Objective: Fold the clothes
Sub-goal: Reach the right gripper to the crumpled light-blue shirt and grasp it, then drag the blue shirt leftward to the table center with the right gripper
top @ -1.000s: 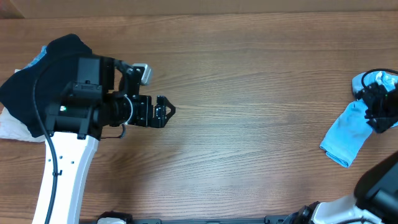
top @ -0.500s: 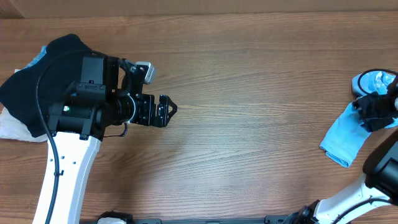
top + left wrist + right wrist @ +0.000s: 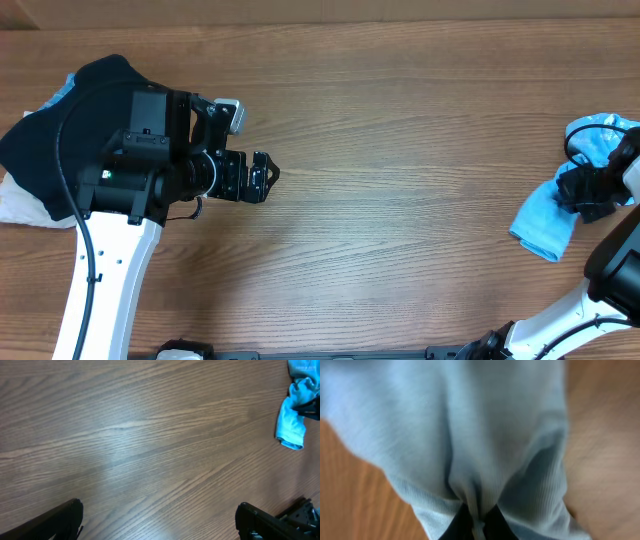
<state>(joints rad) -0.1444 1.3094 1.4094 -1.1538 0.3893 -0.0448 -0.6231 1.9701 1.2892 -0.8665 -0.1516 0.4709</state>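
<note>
One wooden desk is shown, with open wood between two arms. At its left edge one black garment is heaped, partly hidden under the left arm, with one cream cloth beneath it. At the right edge one sky-blue T-shirt is bunched and partly cut off, and any lettering cannot be made out. The left tool is spread wide, holding nothing. The right tool is pinched tight on the T-shirt.
</note>
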